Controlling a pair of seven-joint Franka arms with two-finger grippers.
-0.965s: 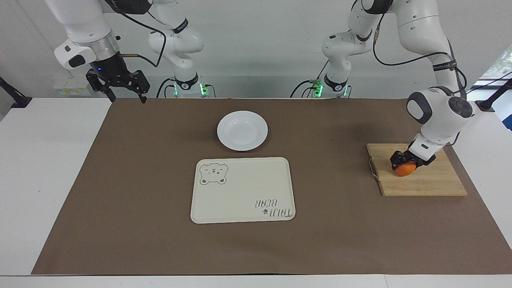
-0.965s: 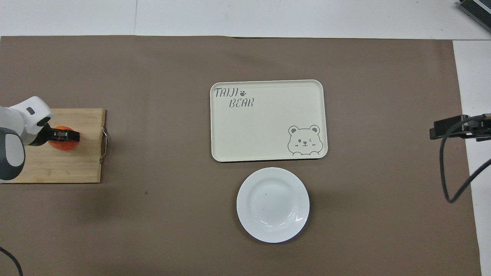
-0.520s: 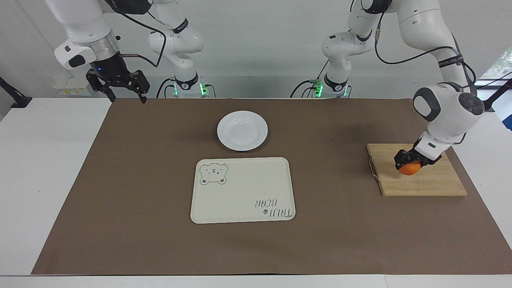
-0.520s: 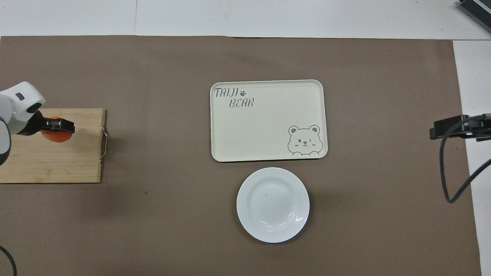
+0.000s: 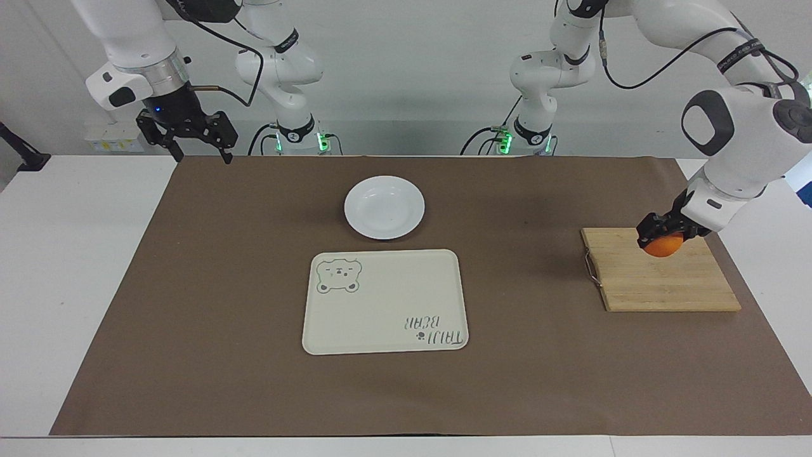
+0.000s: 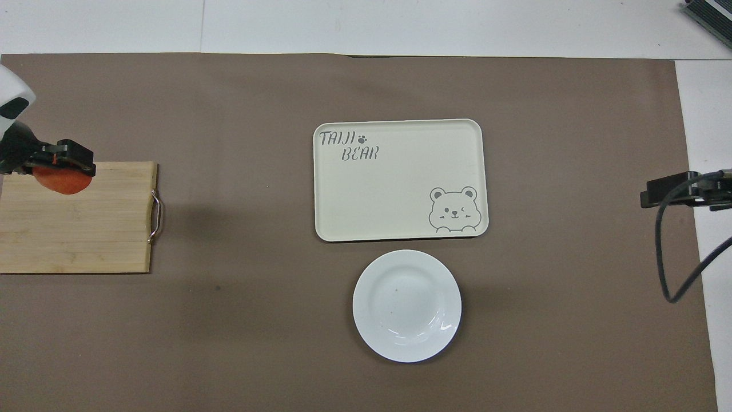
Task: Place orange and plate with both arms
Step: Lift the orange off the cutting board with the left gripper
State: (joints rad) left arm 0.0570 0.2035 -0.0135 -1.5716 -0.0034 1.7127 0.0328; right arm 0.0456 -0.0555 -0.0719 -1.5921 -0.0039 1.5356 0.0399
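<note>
Your right gripper waits, fingers spread, over the middle of the mat's edge at its arm's end. The plate sits on the brown mat, nearest the robots, just beside the bear tray, which lies farther out. Your left gripper is clamped on the orange, lifted over the wooden board.

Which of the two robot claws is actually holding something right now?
The left gripper, raised over the wooden board, is shut on the orange. The right gripper waits open with nothing in it, over the table's edge.
</note>
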